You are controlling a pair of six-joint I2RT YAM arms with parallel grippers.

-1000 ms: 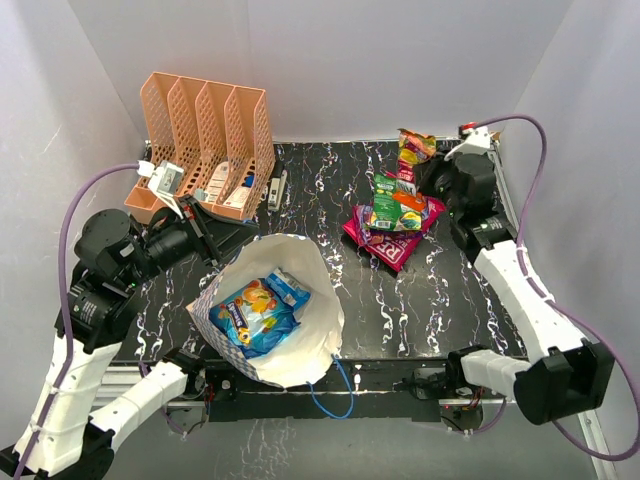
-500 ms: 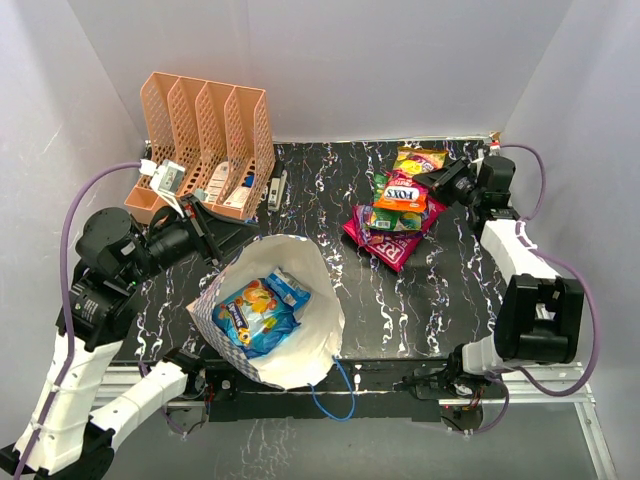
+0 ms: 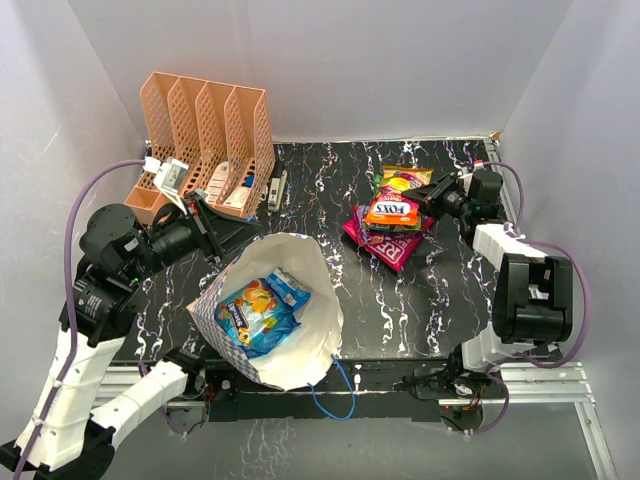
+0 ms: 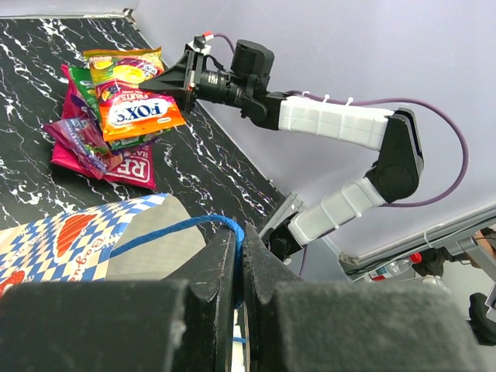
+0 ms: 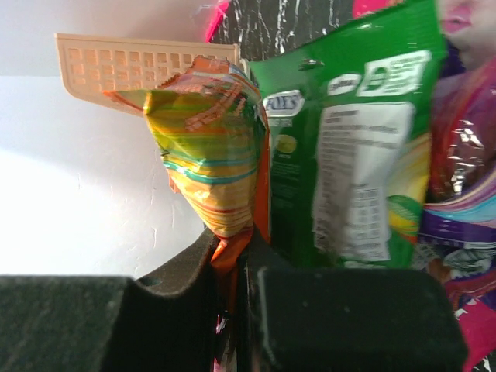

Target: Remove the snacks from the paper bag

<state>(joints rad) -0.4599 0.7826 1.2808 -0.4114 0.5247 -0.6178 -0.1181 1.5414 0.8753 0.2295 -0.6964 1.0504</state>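
Slippage worried me: my right pincer (image 5: 232,263) gripped the orange pouch (image 3: 392,211) by one edge over the pile (image 3: 385,248), upper right. My left pincer (image 4: 239,256) pinched the cord (image 4: 178,229) of the bag (image 3: 275,255), lower centre; tugging could tip it, blue pouches (image 3: 255,310) inside.

Lab test booth: white walls (image 3: 400,60) around black marbled table (image 3: 330,175)

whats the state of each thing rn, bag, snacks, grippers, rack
paper bag, open, mouth facing up
blue cord handle, pinched in the left gripper
blue pouch, inside the bag
orange-red pouch, out of the bag, lying on other pouches, edge gripped
magenta pouch, out of the bag, under the others
left gripper, shut on the cord handle
right gripper, shut on the orange-red pouch
file rack, upright
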